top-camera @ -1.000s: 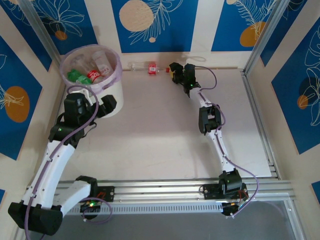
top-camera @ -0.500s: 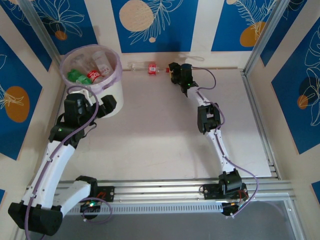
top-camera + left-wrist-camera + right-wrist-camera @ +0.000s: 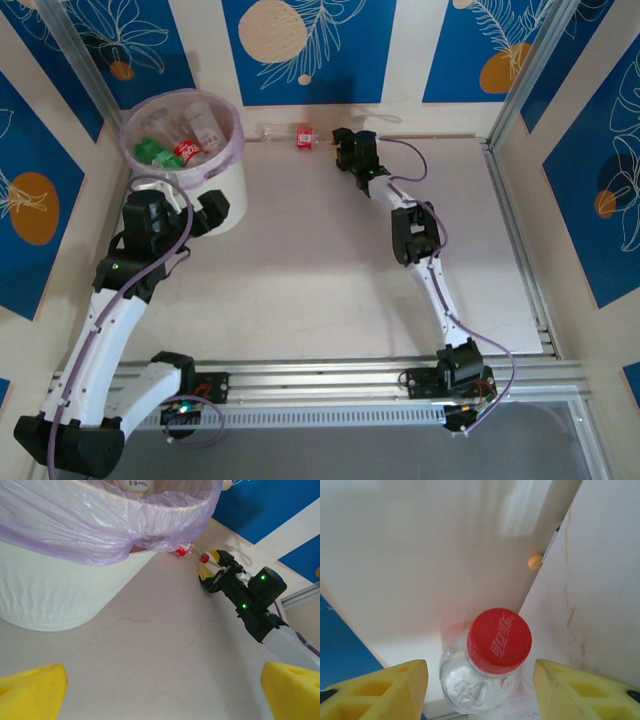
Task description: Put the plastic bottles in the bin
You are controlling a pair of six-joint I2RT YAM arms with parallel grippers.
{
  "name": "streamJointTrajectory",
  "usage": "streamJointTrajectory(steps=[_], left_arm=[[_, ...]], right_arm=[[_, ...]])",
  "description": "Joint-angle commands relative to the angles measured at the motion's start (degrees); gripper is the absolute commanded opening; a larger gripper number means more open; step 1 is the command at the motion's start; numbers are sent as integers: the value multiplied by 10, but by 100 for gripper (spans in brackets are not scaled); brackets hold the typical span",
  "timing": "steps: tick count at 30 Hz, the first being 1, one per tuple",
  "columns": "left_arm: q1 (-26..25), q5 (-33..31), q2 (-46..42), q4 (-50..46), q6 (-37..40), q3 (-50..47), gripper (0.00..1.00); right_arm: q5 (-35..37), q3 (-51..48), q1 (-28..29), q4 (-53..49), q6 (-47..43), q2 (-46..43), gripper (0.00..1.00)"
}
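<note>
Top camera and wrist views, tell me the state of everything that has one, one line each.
bin: upright, lined, holding several bottles.
bottle by the back wall: lying on its side, capped, on the table.
left end effector: open, empty, beside the bin.
right end effector: open, fingers either side of that bottle's cap, not gripping.

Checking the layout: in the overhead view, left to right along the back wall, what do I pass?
The round white plastic bin with pink liner, clear plastic bottle with red label, black right gripper.
</note>
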Motion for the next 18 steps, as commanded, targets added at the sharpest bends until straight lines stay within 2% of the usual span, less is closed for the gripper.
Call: streamJointTrajectory(steps=[1, 8, 15, 18], left_arm=[[-4, -12, -8, 7, -1, -6, 99], [-3, -18, -8, 13, -1, -12, 99], [-3, -16, -4, 25, -8, -18, 99], [-3, -14, -4, 29, -11, -20, 99]], right_arm=[[-52, -1, 54, -126, 43, 49, 60], [-43, 130, 47, -153, 56, 140, 62], [-33, 116, 41, -159, 37, 127, 58], [-28, 115, 39, -163, 35, 126, 50]])
